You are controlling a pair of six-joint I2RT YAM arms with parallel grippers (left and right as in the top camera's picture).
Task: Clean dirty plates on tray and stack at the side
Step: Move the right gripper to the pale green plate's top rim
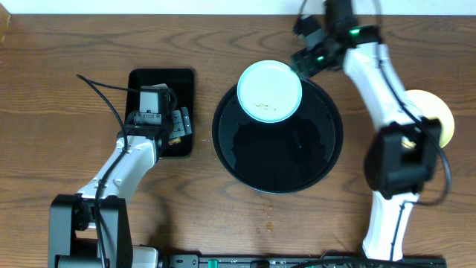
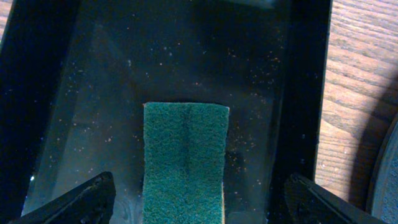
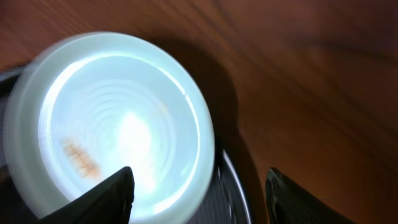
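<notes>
A pale mint-blue plate (image 1: 269,91) with a small brown smear lies on the far left part of the round black tray (image 1: 297,164). My right gripper (image 1: 303,61) is open at the plate's far right edge. In the right wrist view the plate's (image 3: 118,124) rim and the tray rim (image 3: 233,186) lie between the fingers (image 3: 199,193). A pale yellow plate (image 1: 439,112) lies on the table at the right, partly hidden by my right arm. A second mint-blue plate is not in view. My left gripper (image 1: 154,100) is open over a green sponge (image 2: 185,162), its fingers (image 2: 199,199) on either side.
The sponge lies in a small rectangular black tray (image 1: 182,78), left of the round tray; its speckled floor fills the left wrist view (image 2: 186,56). Wood-grain tabletop (image 1: 59,45) surrounds both trays. My right arm reaches across the table's right side.
</notes>
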